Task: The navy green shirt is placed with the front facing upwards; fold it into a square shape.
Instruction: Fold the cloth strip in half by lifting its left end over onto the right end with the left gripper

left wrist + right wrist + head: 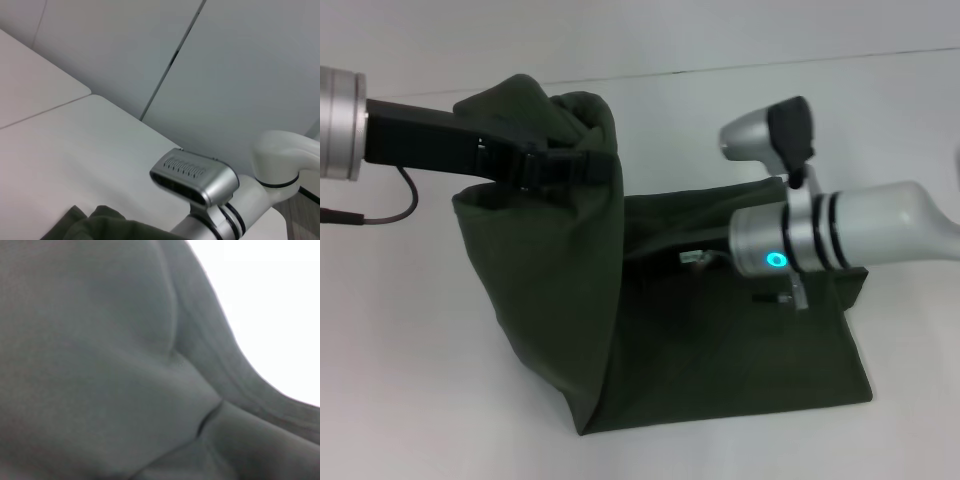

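Note:
The navy green shirt [720,370] lies partly flat on the white table [410,380]. Its left part is lifted into a hanging fold [550,290]. My left gripper [542,165] is up at the top of that fold, shut on the bunched cloth, which drapes over it. My right gripper [812,285] sits low on the flat part of the shirt near its middle, its fingertips hidden behind the hanging fold. The right wrist view is filled by dark shirt cloth [100,365] up close. The left wrist view shows a corner of the shirt [100,225] and the right arm [200,180].
White table surface [900,420] surrounds the shirt on all sides. A black cable [390,212] hangs from my left arm at the far left. A wall [240,75] stands behind the table.

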